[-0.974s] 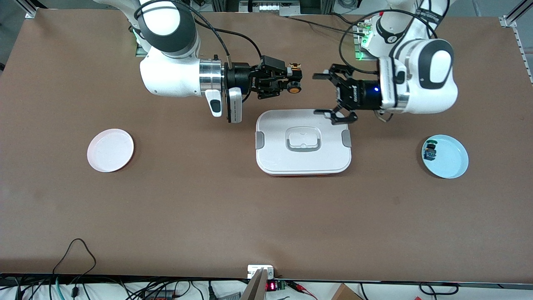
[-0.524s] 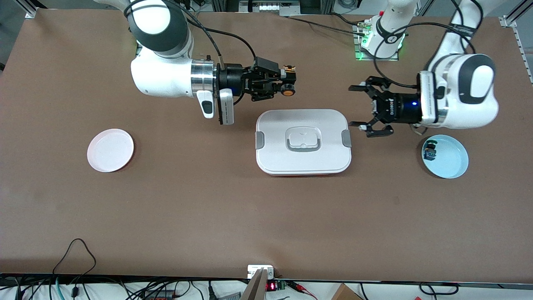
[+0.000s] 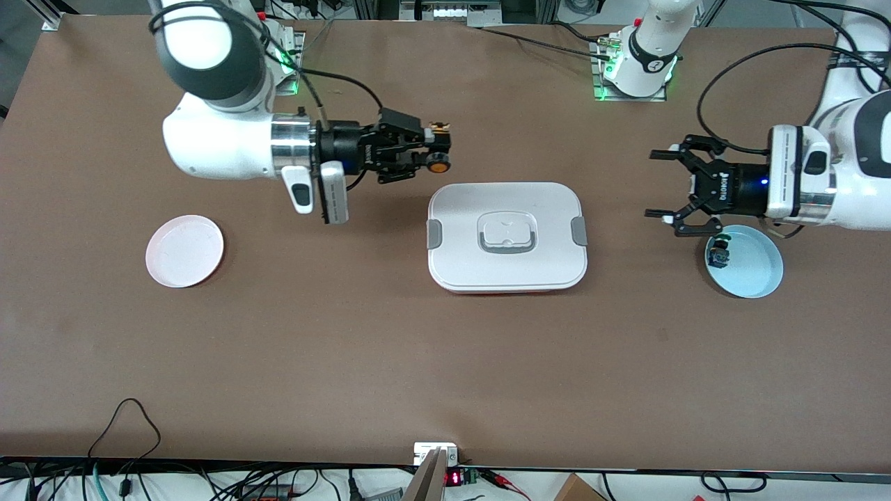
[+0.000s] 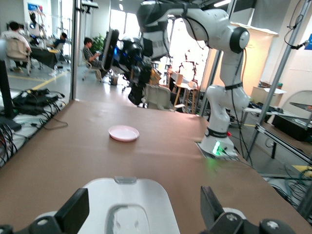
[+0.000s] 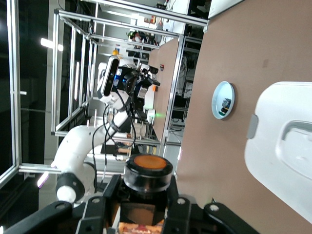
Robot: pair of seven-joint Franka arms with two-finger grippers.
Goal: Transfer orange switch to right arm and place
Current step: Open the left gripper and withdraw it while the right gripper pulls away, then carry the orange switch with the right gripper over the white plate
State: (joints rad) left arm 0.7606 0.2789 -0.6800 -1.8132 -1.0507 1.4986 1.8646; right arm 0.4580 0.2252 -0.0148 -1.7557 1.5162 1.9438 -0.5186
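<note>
Front view: the right gripper [image 3: 440, 149] is clamped on the orange switch [image 3: 437, 165], holding it in the air over bare brown table [image 3: 390, 348], just off the corner of the white lidded box [image 3: 507, 236] that lies toward the right arm's end and the robots' bases. The switch's orange cap faces the front camera and its brassy terminals point toward the bases. In the right wrist view the orange switch [image 5: 146, 170] sits between the black fingers [image 5: 105, 200], cap up toward the lens, with the white lidded box [image 5: 287, 146] and the blue plate [image 5: 223, 100] farther off.

The left gripper [image 3: 661, 184] hangs with its fingers spread wide and nothing between them, over the table just beside the blue plate [image 3: 755, 268], toward the bases from it. The green-capped switch [image 3: 719, 254] lies in that plate, at its rim toward the box. In the left wrist view the two fingertips [image 4: 73, 212] stand well apart over the white box lid [image 4: 131, 204], and the pink plate [image 4: 124, 132] shows farther down the table.

The pink plate [image 3: 184, 250] lies near the right arm's end of the table, well apart from the box in the middle.
</note>
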